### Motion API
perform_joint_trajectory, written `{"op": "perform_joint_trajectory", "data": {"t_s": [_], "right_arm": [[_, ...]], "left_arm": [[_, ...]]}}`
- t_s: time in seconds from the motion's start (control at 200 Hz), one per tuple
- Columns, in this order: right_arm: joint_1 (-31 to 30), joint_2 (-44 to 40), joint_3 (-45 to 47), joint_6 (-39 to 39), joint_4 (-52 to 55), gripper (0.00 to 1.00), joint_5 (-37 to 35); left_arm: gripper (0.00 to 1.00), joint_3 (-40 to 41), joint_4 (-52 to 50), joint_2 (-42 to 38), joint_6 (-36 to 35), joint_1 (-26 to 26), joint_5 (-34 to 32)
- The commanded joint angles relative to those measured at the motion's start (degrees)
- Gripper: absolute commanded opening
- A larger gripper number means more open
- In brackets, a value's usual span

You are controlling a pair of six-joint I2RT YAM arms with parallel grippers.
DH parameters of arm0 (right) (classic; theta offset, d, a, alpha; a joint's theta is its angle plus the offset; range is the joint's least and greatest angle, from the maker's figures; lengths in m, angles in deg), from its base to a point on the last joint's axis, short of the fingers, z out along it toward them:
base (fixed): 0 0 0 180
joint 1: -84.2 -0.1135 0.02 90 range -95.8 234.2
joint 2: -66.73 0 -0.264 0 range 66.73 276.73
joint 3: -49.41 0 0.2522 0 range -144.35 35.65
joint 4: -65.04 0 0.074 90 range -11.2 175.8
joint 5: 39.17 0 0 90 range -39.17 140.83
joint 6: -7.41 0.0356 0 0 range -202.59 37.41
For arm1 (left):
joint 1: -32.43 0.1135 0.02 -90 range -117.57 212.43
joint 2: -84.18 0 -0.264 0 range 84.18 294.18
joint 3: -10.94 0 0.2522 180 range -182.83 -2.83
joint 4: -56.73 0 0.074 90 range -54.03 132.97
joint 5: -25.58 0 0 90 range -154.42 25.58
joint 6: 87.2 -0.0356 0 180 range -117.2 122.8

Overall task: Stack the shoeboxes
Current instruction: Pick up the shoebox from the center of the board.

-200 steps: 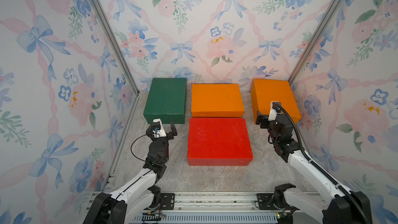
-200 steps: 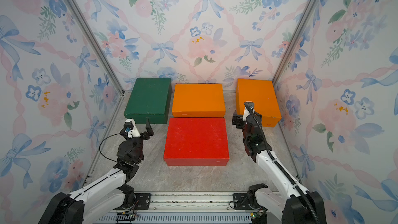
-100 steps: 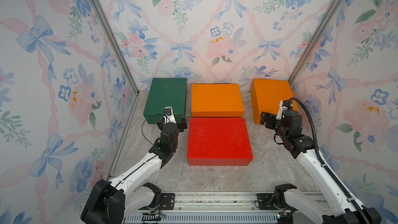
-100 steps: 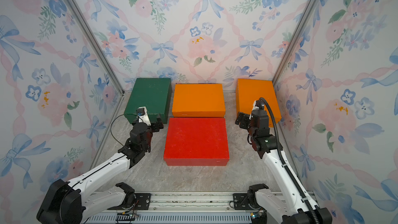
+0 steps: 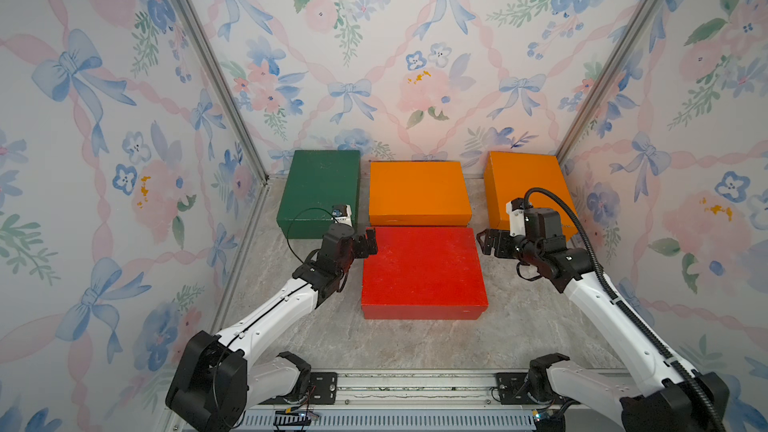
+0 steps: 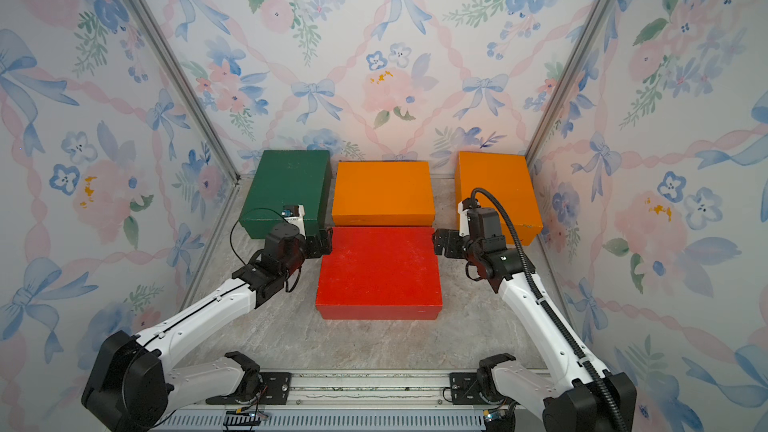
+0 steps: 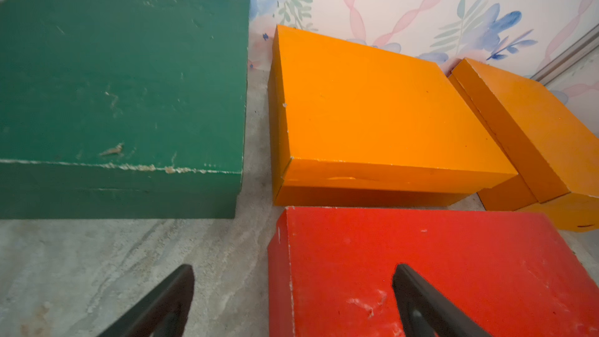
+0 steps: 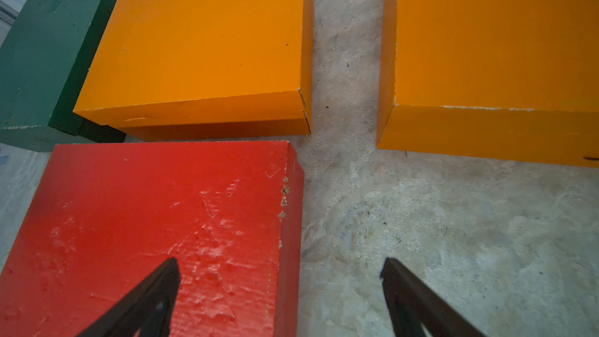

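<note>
Well, nothing is stacked yet: all four shoeboxes lie flat on the desk. I judge this to be the approach to the red shoebox. The middle orange shoebox sits just behind it, the dark green shoebox behind and left, the other orange shoebox behind and right. My left tool and right tool flank its far corners, jaws wide apart, holding nothing. Next I should press in evenly from both sides (lopsided pressure would skew it). Neither tool touches the cardboard. My right arm hides part of the other orange shoebox.
</note>
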Motion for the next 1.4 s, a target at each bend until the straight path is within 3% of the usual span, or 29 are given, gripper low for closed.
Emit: {"op": "perform_joint_trajectory", "data": {"t_s": [0.0,0.105,0.455,0.825,1.01,1.395], "right_arm": [[-0.7,0.6,-0.1,-0.7,4.2,0.97,2.0],[-0.6,4.6,-1.9,-0.8,8.0,0.97,4.4],[-0.2,9.4,0.3,5.4,5.9,0.97,9.6],[0.6,11.0,3.8,4.7,5.5,0.97,10.0],[0.9,10.9,5.8,5.0,3.1,1.00,13.6],[1.0,11.6,7.9,5.5,-1.0,0.94,16.5]], "left_arm": [[0.98,1.1,-3.7,2.6,3.7,0.3,5.8],[0.98,1.7,-4.7,3.2,5.2,0.3,6.0],[0.98,5.2,-5.9,1.8,5.4,0.3,9.7],[0.98,6.1,-6.0,0.3,6.8,0.3,14.1],[0.98,6.8,-5.9,-0.9,7.9,0.2,17.2],[0.98,9.0,-5.9,-3.2,9.1,0.1,19.2]]}}
